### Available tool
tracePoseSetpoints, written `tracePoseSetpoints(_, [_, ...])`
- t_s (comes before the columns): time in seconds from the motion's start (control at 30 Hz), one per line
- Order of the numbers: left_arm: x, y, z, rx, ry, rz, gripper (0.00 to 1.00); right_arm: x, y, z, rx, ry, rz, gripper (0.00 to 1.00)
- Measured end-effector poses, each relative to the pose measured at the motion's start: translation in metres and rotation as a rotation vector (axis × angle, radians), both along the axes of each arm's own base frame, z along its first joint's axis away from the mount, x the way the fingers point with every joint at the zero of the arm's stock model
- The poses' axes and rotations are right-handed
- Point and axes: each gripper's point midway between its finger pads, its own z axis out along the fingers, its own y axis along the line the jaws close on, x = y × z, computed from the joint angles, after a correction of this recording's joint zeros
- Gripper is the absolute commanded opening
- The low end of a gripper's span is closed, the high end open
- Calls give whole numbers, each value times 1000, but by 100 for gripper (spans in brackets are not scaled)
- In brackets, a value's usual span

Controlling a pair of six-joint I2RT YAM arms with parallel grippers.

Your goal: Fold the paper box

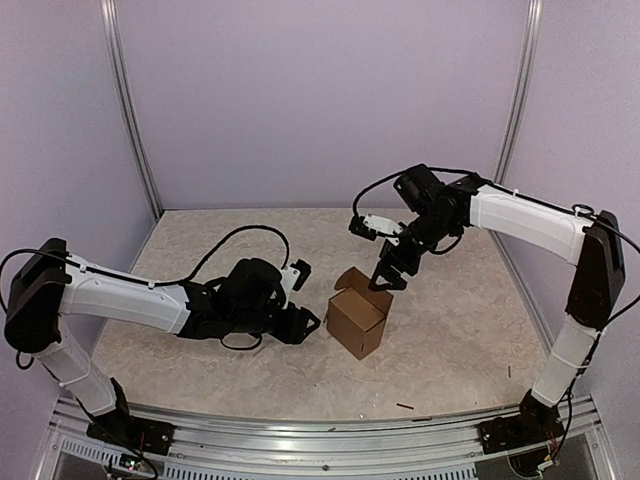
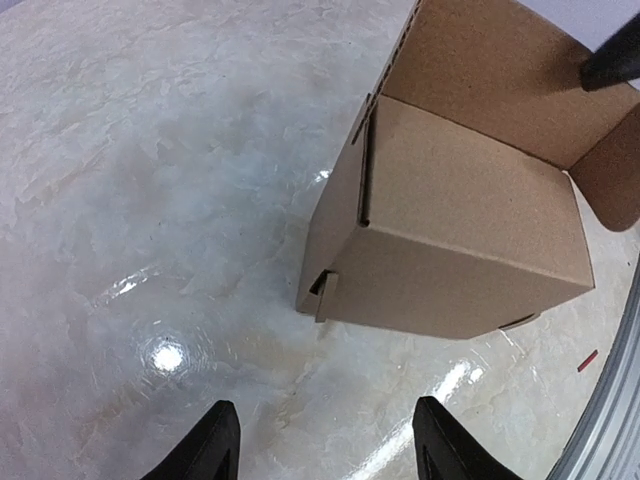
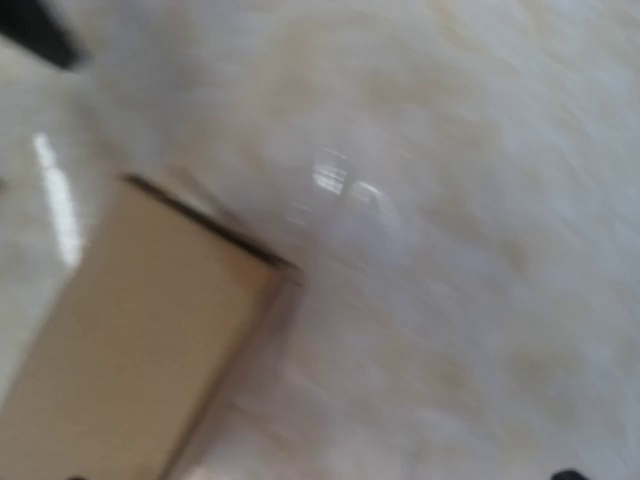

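The paper box (image 1: pixel 358 318) is a small brown cardboard box standing on the table's middle, its top flaps (image 1: pixel 366 281) raised and open. My left gripper (image 1: pixel 306 322) lies low just left of the box, apart from it. In the left wrist view the box (image 2: pixel 450 220) is ahead, and my left gripper (image 2: pixel 325 445) is open over bare table. My right gripper (image 1: pixel 386 277) hangs over the raised flaps at the box's far side. The right wrist view is blurred: a box panel (image 3: pixel 130 340) fills the lower left, and the fingertips sit wide apart at the bottom edge.
The marbled tabletop (image 1: pixel 200 250) is walled on three sides. A metal rail (image 1: pixel 330 440) runs along the near edge. Tiny dark scraps (image 1: pixel 404 406) lie near the front right, and a small red scrap (image 2: pixel 587 360) lies near the rail.
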Motion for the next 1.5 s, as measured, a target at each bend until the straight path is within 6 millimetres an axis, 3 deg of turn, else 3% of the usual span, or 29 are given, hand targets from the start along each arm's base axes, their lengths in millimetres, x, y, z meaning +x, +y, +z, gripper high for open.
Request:
tracePoseSetpoints(0.2, [1, -3, 3, -6, -10, -5, 58, 54, -68, -17, 5, 32, -216, 100])
tracePoseSetpoints(0.37, [-1, -5, 3, -8, -16, -15, 60, 68, -124, -41, 25, 97, -325, 100])
tracePoseSetpoints(0.53, [4, -17, -3, 9, -10, -35, 62, 44, -135, -62, 6, 101, -297, 100])
tracePoseSetpoints(0.67, [11, -32, -4, 10, -5, -45, 63, 38, -143, -62, -8, 2, -281, 100])
tracePoseSetpoints(0.73, [15, -39, -2, 7, -7, -45, 63, 43, -150, -58, -32, -81, -284, 99])
tracePoseSetpoints(0.9, [18, -45, -3, 8, -5, -47, 61, 73, -158, -49, -89, -239, -283, 80])
tracePoseSetpoints(1.07, [15, -43, -18, 36, 28, -47, 59, 98, -155, -62, -150, -303, -270, 72])
tracePoseSetpoints(1.17, [13, -35, -23, 46, 40, -23, 60, 92, -143, -80, -202, -299, -224, 71])
tracePoseSetpoints(1.23, [9, -20, -28, 64, 46, 10, 62, 74, -125, -91, -230, -290, -160, 72])
tracePoseSetpoints(1.33, [2, 8, -29, 83, 47, 71, 63, 30, -89, -100, -250, -274, -15, 73])
tracePoseSetpoints(1.5, [-2, 41, -20, 84, 37, 176, 63, -58, -18, -82, -156, -199, 283, 74])
